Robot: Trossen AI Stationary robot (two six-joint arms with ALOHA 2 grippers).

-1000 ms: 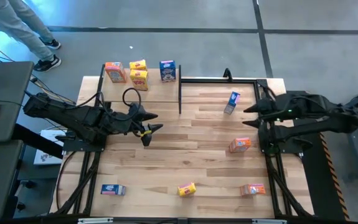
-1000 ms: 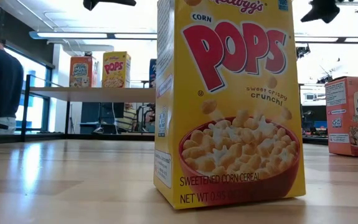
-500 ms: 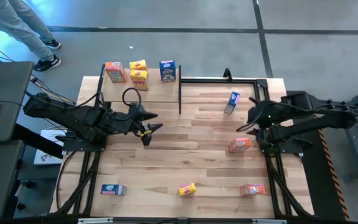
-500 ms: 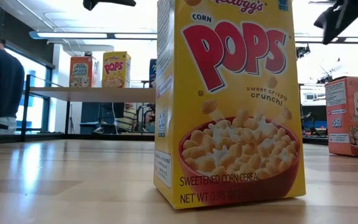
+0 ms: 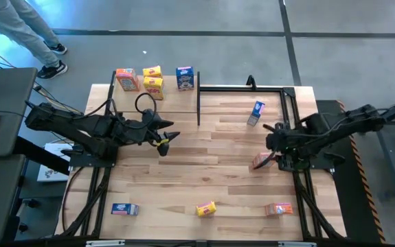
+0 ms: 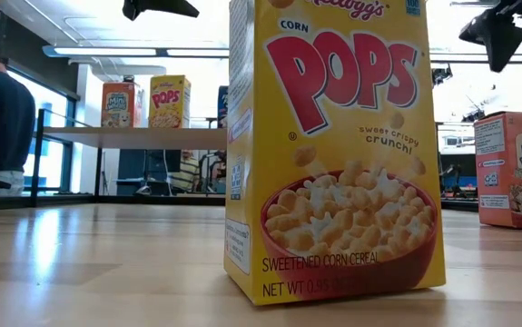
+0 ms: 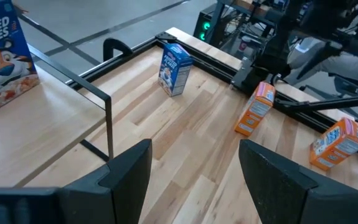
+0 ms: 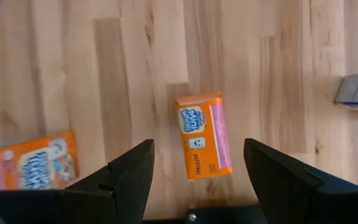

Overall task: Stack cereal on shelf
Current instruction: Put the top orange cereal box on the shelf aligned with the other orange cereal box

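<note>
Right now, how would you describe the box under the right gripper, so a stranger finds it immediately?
Look at the table's right side, where the open right gripper hangs. Directly beneath it stands the orange-red cereal box showing a pink side panel. Like the blue box standing farther back, this one stands upright, and another orange box sits nearer the front edge.

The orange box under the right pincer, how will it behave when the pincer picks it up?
The orange box is small printed cardboard, so probably light and fairly stiff, though a hard squeeze might dent it. It sits between the open fingers of the right pincer with room to spare, so it may twist if caught off-centre. Its glossy faces could slip a little.
</note>
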